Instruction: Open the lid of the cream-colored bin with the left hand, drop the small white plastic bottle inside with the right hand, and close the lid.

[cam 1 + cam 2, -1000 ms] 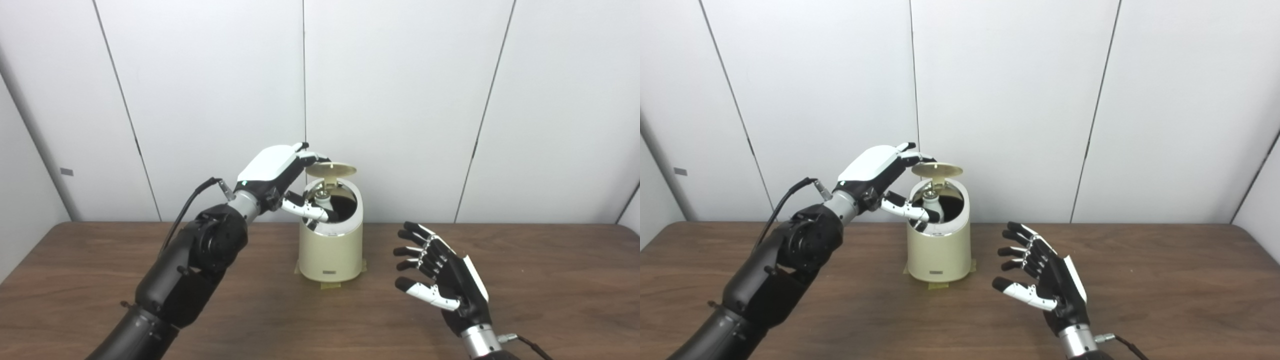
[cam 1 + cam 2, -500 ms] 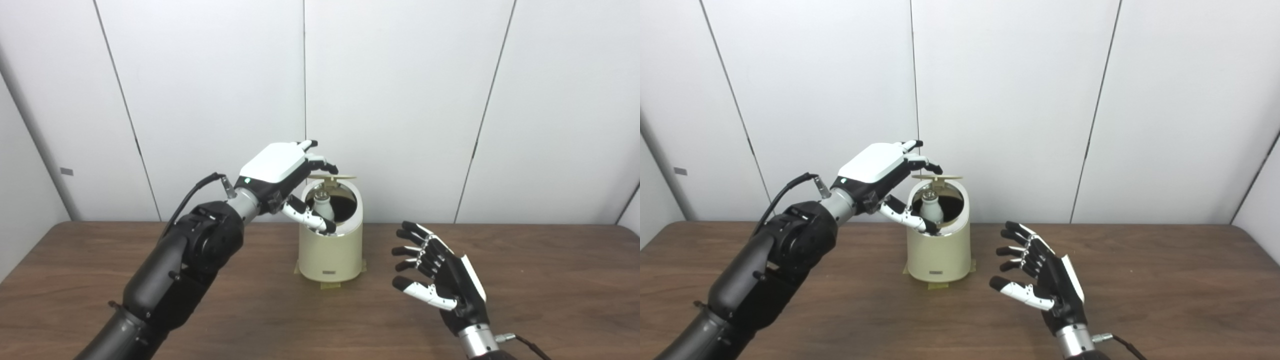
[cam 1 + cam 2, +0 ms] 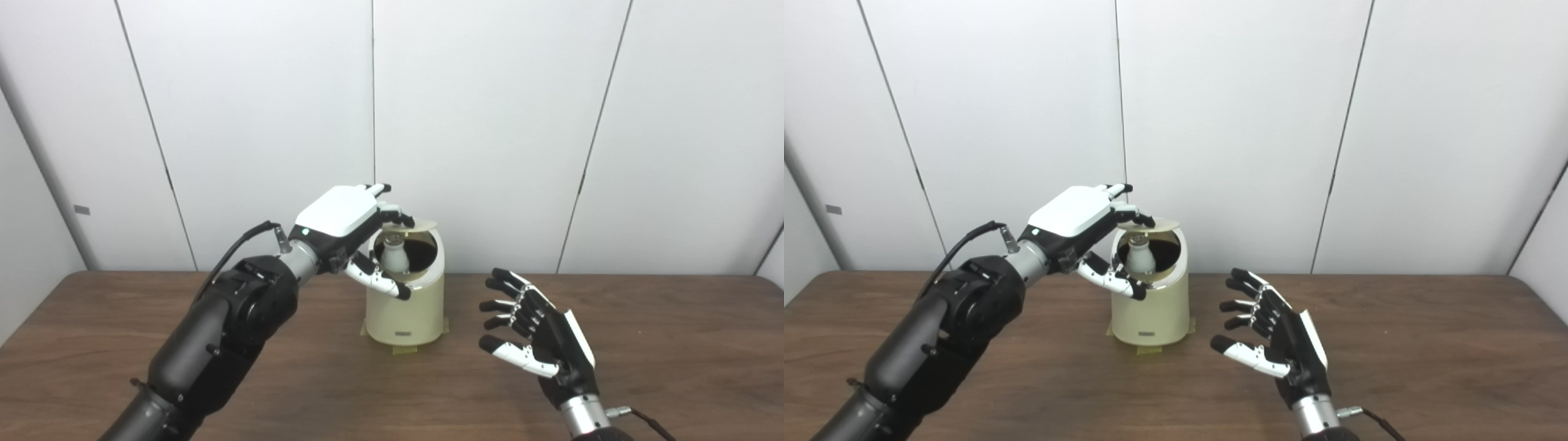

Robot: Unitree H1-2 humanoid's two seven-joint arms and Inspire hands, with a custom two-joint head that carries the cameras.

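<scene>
The cream-colored bin (image 3: 404,309) stands upright in the middle of the table. Its round lid (image 3: 418,225) lies tilted low over the back of the opening, still partly raised. Inside, the small white plastic bottle (image 3: 395,258) stands against the left of the dark interior. My left hand (image 3: 343,219) is at the bin's upper left, fingertips resting on top of the lid and thumb spread below along the front rim; it grips nothing. My right hand (image 3: 542,335) hovers open to the right of the bin, palm toward it, holding nothing.
The brown wooden table (image 3: 674,343) runs wide on both sides of the bin. Strips of tape (image 3: 401,350) show under the bin's base. White wall panels (image 3: 490,122) close off the back just behind the bin.
The lid has come down from standing well above the opening to tilted low over the back of it, with my left hand following it down. The right hand has stayed where it was.
</scene>
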